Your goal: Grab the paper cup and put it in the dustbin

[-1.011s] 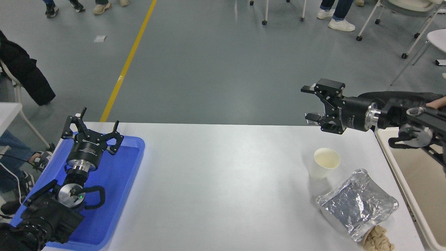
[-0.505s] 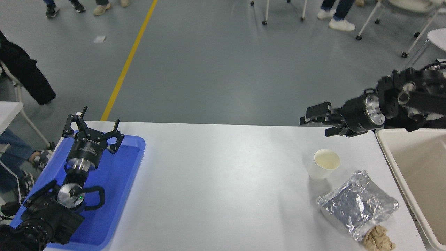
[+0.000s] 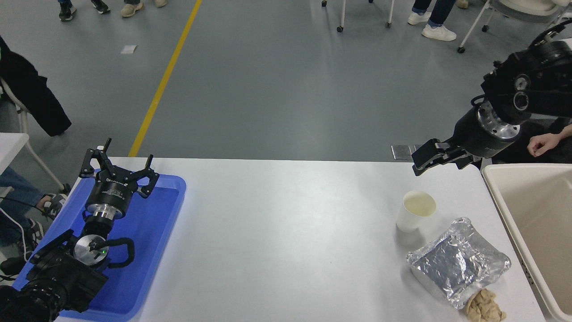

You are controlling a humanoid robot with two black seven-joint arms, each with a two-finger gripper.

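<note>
The paper cup [image 3: 415,210] stands upright on the white table [image 3: 286,232] at the right, its cream inside showing. My right gripper [image 3: 410,158] hangs above the table's far edge, just behind and above the cup, apart from it; its jaws look open and empty. The cream-beige dustbin [image 3: 497,197] stands at the table's right edge, to the right of the cup. My left gripper [image 3: 118,167] is parked open over the blue tray at the lower left.
A crumpled silver foil bag [image 3: 458,261] lies just in front of the cup, with a brown crumpled wad [image 3: 485,308] at its near end. The blue tray [image 3: 156,232] sits at the left. A person's hand [image 3: 540,143] rests behind the dustbin.
My right arm has risen and swung so that its wrist now points down and left. The gripper stays over the far edge behind the cup. The cup has not moved.
</note>
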